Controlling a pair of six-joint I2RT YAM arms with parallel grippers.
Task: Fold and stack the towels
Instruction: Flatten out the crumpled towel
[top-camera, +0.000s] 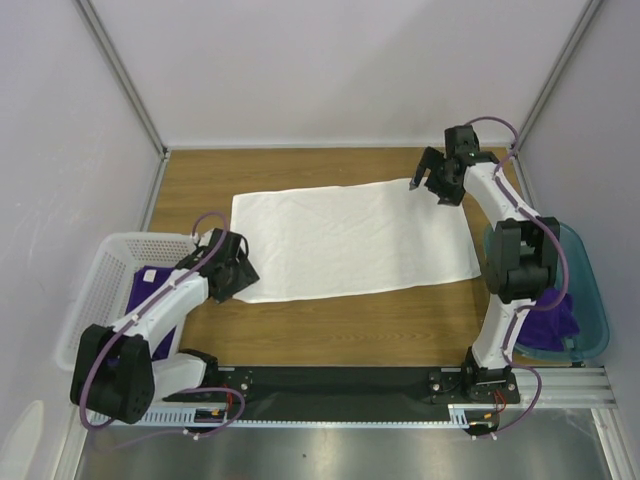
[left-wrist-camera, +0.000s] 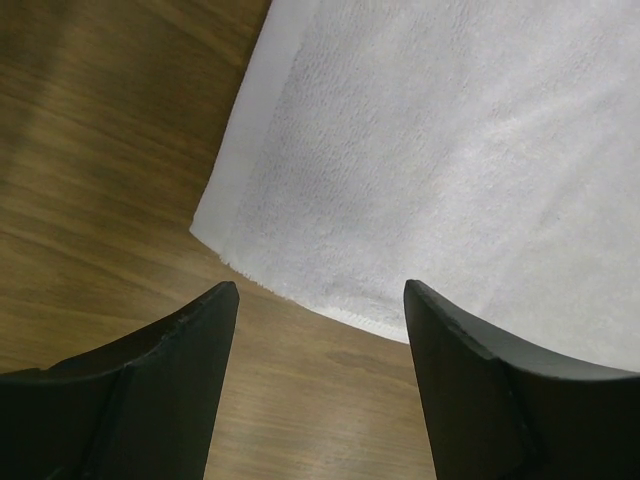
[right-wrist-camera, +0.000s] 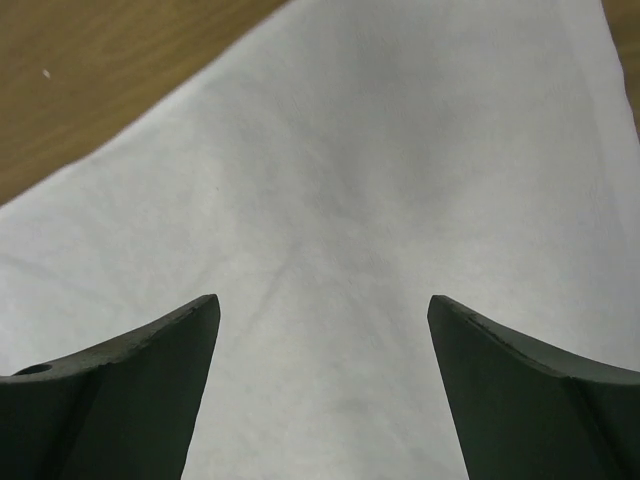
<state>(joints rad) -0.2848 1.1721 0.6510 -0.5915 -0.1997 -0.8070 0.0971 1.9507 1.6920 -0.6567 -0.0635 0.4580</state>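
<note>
Left pincer (top-camera: 240, 278) (left-wrist-camera: 320, 300): open, with nothing in it. Its two dark fingers (left-wrist-camera: 150, 390) stand wide apart at the bottom of the left wrist view. In the top view it sits at the middle left, right by the lower left corner of the white towel.
Right pincer (top-camera: 427, 186) (right-wrist-camera: 322, 305): open too, and empty. Its fingers (right-wrist-camera: 520, 400) are spread at the bottom of the right wrist view, and white cloth fills the gap between them. In the top view it is at the upper right, over the upper right corner of the white towel. It does not touch the cloth.
White towel (top-camera: 350, 240) (left-wrist-camera: 450, 150) (right-wrist-camera: 350, 180): big and plain, spread out flat in the middle of the top view. It lies as one wide sheet. One corner shows in the left wrist view, just above the finger tips, with a flat hem along its edge.
Purple towel (top-camera: 148, 288): bunched up in the basket at the left of the top view, partly hidden by the left arm.
Other purple towel (top-camera: 545, 325): crumpled in the bin at the lower right of the top view, partly behind the right arm.
Basket (top-camera: 100, 268): white with lots of little holes, at the left edge of the table.
Bin (top-camera: 592, 300): blue-green, at the right edge of the table.
Table (top-camera: 350, 325) (left-wrist-camera: 100, 150) (right-wrist-camera: 100, 60): brown wood, showing all around the white towel.
</note>
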